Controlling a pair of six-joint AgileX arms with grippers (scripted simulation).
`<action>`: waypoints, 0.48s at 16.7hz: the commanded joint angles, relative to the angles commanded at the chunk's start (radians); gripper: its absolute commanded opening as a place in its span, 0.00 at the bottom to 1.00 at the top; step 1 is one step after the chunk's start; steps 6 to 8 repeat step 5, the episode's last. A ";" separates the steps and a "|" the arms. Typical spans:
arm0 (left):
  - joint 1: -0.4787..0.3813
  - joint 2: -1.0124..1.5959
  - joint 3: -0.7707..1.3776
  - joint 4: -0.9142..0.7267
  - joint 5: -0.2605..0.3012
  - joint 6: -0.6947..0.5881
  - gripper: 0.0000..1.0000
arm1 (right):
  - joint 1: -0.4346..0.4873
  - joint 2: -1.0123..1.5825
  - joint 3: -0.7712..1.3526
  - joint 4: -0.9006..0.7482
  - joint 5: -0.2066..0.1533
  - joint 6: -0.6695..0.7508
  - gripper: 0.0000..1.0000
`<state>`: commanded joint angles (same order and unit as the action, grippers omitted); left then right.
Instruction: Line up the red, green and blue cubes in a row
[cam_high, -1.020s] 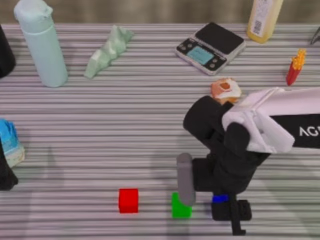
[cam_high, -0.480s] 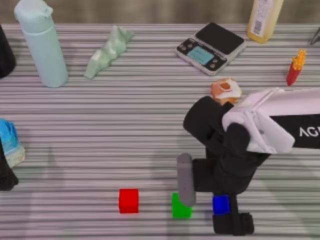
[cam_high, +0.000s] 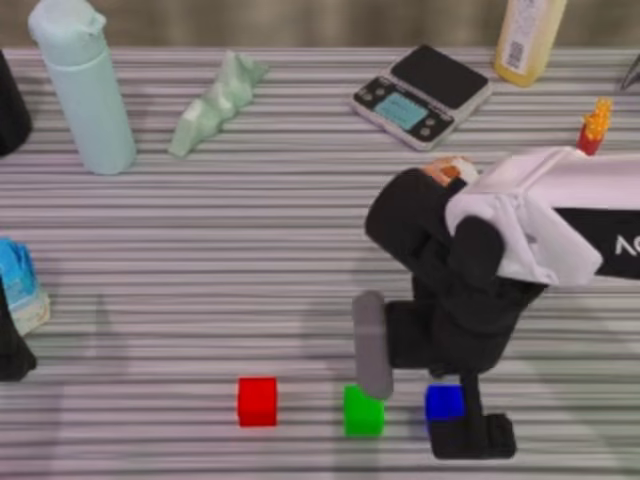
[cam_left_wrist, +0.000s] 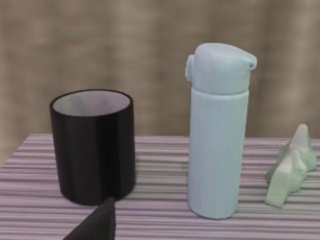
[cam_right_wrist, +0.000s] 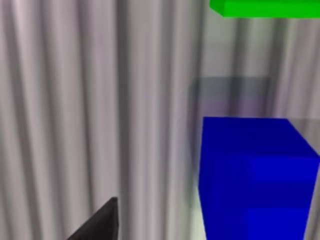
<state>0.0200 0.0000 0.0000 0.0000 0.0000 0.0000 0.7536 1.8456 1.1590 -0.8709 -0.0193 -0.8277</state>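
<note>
So the three cubes sit along the near edge of the striped table (cam_high: 200, 250): red cube (cam_high: 257, 401) on the left, green cube (cam_high: 363, 411) in the middle, blue cube (cam_high: 444, 402) on the right. They look roughly level with each other, all resting flat on the table, with gaps between them. The red-to-green gap is wider than the green-to-blue one.

The right tool (cam_high: 425, 405) hangs right over the blue cube, with its fingers spread apart, one grey finger (cam_high: 372, 345) near the green cube and the dark one on the other side of the blue. The right wrist view shows the blue cube standing free on the table, nothing pressing on it, with the green cube's edge farther off.

The left arm is parked at the left edge of the table; can't tell how its tool stands. Its wrist camera looks at a black cup (cam_left_wrist: 93, 145), a pale blue bottle (cam_left_wrist: 218, 131) and a mint green crumpled thing (cam_left_wrist: 292, 170).

Farther back on the table there's a kitchen scale (cam_high: 422, 95), a yellow bottle (cam_high: 529, 38) and a carton of fries (cam_high: 593, 127).
</note>
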 joint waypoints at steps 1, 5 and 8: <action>0.000 0.000 0.000 0.000 0.000 0.000 1.00 | 0.000 -0.017 0.023 -0.045 0.000 0.000 1.00; 0.000 0.000 0.000 0.000 0.000 0.000 1.00 | -0.002 -0.072 0.085 -0.149 0.001 0.000 1.00; 0.000 0.000 0.000 0.000 0.000 0.000 1.00 | -0.002 -0.072 0.085 -0.149 0.001 0.000 1.00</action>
